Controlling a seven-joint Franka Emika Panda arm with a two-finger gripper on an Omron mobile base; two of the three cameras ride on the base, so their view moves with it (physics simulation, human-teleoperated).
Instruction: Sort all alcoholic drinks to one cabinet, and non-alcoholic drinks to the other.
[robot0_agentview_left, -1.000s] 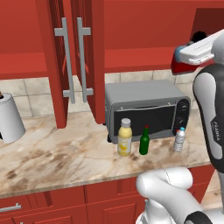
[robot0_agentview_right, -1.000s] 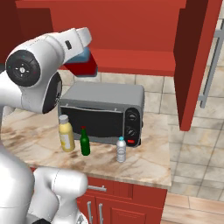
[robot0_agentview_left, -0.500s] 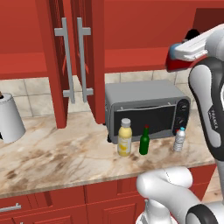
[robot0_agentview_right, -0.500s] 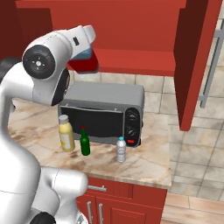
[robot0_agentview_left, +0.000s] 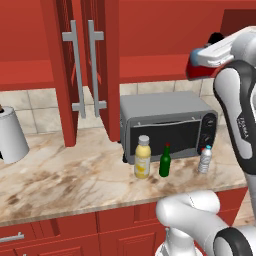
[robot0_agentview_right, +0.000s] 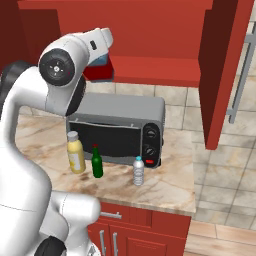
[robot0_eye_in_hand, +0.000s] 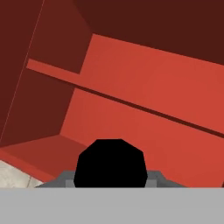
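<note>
- Gripper (robot0_agentview_left: 200, 62): raised at the open right cabinet, closed on the red-and-blue bottle (robot0_agentview_left: 199, 70); in the hand view the bottle's black cap (robot0_eye_in_hand: 109, 162) sits at the bottom, facing the red interior.
- Red-and-blue bottle: held at the front edge of the cabinet floor, above the toaster oven (robot0_agentview_left: 167, 125); whether it rests on that floor cannot be told.
- Right cabinet (robot0_agentview_right: 150, 35): open, one door (robot0_agentview_right: 225, 70) swung out to the right with one silver bar handle (robot0_agentview_right: 241, 75); a shelf (robot0_eye_in_hand: 131, 103) crosses the interior.
- Left cabinet (robot0_agentview_left: 30, 40): one door and the right cabinet's left door standing open edge-on, with two bar handles (robot0_agentview_left: 84, 67) close together.
- Toaster oven: grey, on the desk (robot0_agentview_left: 60, 175) against the tiled wall, directly beneath the gripper.
- Juice bottle (robot0_agentview_left: 142, 157): pale yellow, upright on the desk just before the oven's left part.
- Green bottle (robot0_agentview_left: 165, 161): red cap, upright, just beside the juice bottle on its right.
- Water bottle (robot0_agentview_left: 204, 159): clear, light blue cap, upright before the oven's knobs, apart from the green bottle.
- White roll (robot0_agentview_left: 10, 135): upright at the desk's far left.
- Red drawers (robot0_agentview_left: 75, 235): below the desk.
</note>
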